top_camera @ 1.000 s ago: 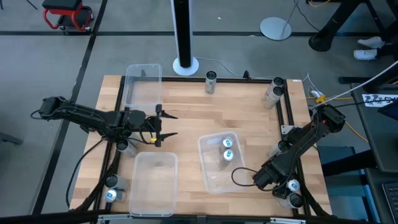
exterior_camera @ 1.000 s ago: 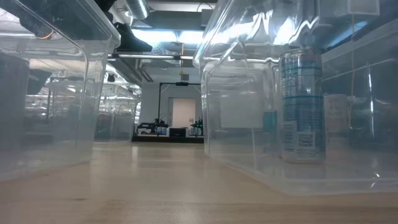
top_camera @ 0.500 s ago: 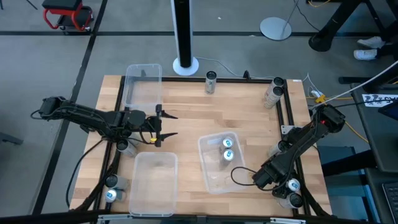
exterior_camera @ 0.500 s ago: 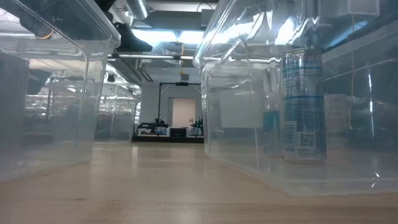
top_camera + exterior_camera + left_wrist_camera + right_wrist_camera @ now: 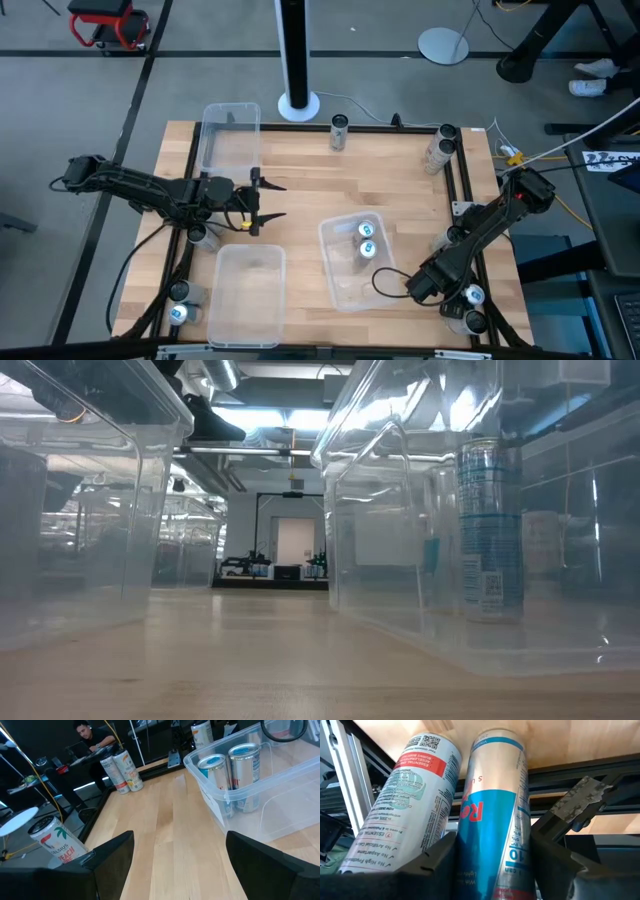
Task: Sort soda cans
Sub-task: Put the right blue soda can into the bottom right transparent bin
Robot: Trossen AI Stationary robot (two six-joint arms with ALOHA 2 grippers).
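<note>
The right end effector (image 5: 492,865) is reached down low at the tabletop's (image 5: 300,190) near right corner, its fingers (image 5: 432,860) set round a silver-and-blue soda can (image 5: 495,810), gripping it. A white soda can (image 5: 405,795) is beside it. The left end effector (image 5: 268,200) is held spread open, level over the tabletop's left side.

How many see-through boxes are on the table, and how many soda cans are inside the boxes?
Clear bins: 3
Soda cans in the bins: 2, both in the middle bin
Total: 5
</note>
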